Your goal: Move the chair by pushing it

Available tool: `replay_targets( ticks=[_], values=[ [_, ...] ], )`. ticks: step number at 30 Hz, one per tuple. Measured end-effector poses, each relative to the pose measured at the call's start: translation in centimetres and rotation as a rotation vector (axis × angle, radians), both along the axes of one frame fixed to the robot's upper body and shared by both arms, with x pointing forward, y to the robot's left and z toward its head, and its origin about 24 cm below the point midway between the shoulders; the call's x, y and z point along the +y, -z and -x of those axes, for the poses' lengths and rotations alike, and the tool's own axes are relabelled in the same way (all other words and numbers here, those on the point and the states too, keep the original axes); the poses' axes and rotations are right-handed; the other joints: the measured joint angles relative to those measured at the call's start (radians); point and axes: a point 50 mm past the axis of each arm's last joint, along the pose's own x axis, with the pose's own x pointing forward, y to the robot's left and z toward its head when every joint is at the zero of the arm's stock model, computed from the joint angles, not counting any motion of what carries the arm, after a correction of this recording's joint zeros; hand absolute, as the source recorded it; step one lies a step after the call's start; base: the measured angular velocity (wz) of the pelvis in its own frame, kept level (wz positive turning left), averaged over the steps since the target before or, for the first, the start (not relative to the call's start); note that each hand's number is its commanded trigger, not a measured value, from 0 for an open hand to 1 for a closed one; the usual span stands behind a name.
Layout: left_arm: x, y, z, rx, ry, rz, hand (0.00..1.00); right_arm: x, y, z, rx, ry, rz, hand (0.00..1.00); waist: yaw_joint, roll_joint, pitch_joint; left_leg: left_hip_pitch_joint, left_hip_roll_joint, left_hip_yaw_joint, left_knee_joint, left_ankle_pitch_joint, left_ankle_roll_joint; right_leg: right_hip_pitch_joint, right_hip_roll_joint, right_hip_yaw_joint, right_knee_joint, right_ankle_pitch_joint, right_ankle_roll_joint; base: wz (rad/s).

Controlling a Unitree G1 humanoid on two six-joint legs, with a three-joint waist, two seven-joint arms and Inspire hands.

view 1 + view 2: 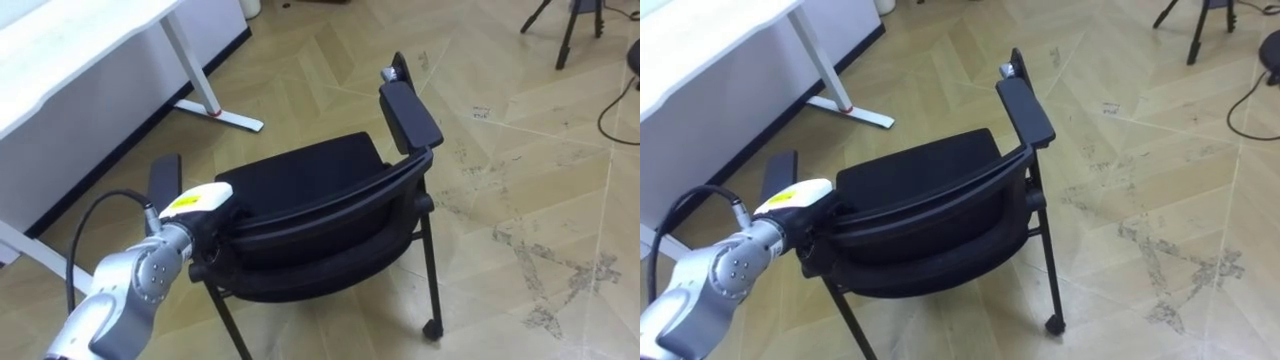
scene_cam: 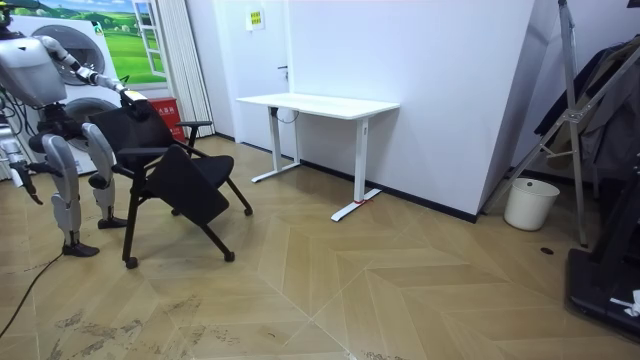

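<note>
Chair [image 1: 300, 175], left hand [image 1: 200, 201] against its backrest

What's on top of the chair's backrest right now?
The left hand sits on the top edge of the chair backrest, at its left end. The backrest covers the hand's underside, so its grip cannot be seen.

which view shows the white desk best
The room view: the whole white desk is in frame, with its top and both legs visible. The eye views show part of its top at the upper left and one leg with its foot.
</note>
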Motion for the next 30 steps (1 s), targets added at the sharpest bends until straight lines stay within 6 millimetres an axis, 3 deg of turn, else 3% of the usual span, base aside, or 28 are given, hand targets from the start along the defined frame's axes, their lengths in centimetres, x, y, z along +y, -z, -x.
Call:
replay_targets(
  ticks=[7, 12, 16, 21, 23, 26, 30],
  values=[
    [0.1, -0.3, 0.0, -0.014, 0.003, -0.005, 1.00, -1.3, -0.4, 1.0, 0.005, 0.083, 0.053, 0.00, -0.005, -0.010, 0.0022, -0.002, 0.000, 0.000, 0.000, 0.000, 0.000, -0.002, -0.001, -0.001, -0.001, -0.001, 0.001, 0.00],
    [0.4, -0.8, 0.1, -0.031, 0.010, -0.021, 1.00, -2.9, -1.4, 0.5, 0.000, 0.063, 0.184, 0.00, -0.005, -0.043, -0.0001, -0.009, -0.001, 0.001, 0.002, 0.000, 0.000, -0.003, -0.001, -0.002, 0.002, -0.002, 0.002, 0.00],
    [0.6, -1.3, 0.0, -0.049, 0.016, -0.033, 1.00, -4.6, -3.6, -2.9, -0.091, -0.038, 0.370, 0.00, -0.002, -0.062, -0.0019, -0.019, -0.001, 0.003, 0.009, 0.001, 0.002, -0.017, -0.001, 0.002, 0.005, -0.001, 0.002, 0.00],
    [0.5, -1.3, 0.0, -0.065, 0.019, -0.030, 1.00, -5.5, -7.3, -7.2, -0.220, -0.238, 0.625, 0.00, 0.007, -0.063, -0.0020, -0.023, 0.000, 0.002, 0.008, 0.001, 0.002, -0.025, -0.001, 0.003, 0.015, -0.001, 0.002, 0.00],
    [0.4, -1.6, -0.1, -0.084, 0.028, -0.033, 1.00, -5.1, -9.6, -9.7, -0.325, -0.317, 0.730, 0.00, 0.015, -0.065, -0.0024, -0.035, -0.001, 0.003, 0.009, 0.003, 0.005, -0.041, -0.003, 0.004, 0.033, -0.001, 0.002, 0.00],
    [0.2, -1.8, -0.2, -0.099, 0.038, -0.029, 1.00, -4.2, -12.3, -11.9, -0.423, -0.438, 0.863, 0.00, 0.028, -0.072, 0.0019, -0.035, -0.001, 0.006, 0.009, 0.004, 0.006, -0.047, -0.002, 0.006, 0.034, -0.001, 0.002, -0.01],
    [0.0, -1.8, -0.3, -0.116, 0.049, -0.024, 1.00, -2.4, -14.8, -14.3, -0.510, -0.606, 1.017, 0.00, 0.047, -0.075, 0.0002, -0.035, 0.000, 0.023, 0.007, 0.004, 0.006, -0.055, -0.002, 0.021, 0.038, -0.001, 0.002, -0.10]
  ],
)
